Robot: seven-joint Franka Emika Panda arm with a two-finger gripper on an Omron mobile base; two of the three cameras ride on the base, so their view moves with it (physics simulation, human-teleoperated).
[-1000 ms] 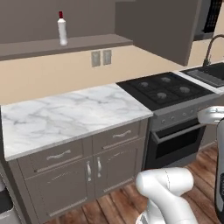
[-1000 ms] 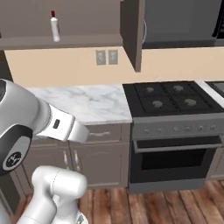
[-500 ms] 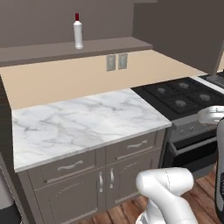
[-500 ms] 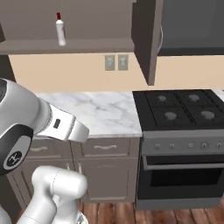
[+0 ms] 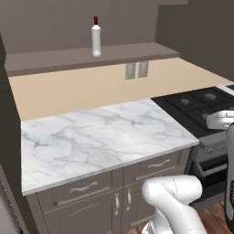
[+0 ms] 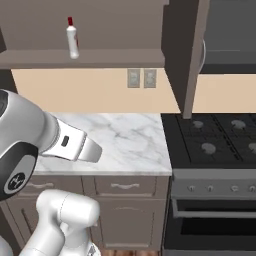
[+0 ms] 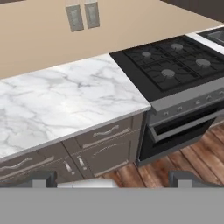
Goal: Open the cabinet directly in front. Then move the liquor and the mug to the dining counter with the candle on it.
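At the bottom of the hand view, the fingers [image 7: 111, 178] stand wide apart, gripping nothing, pointed down in front of the marble bench [image 7: 61, 105] and the stove [image 7: 170, 65]. The white arm [image 6: 45, 140] folds low at the lower left of the right base view. The liquor [image 5: 96, 36] stands upright on the open cabinet's [image 6: 100, 59] shelf, top centre-left.

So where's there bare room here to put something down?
The marble worktop is bare from the beige backsplash to its front edge, and right up to the stove. The cabinet shelf is also mostly bare; the liquor stands near its middle. The stove's burners make poor footing.
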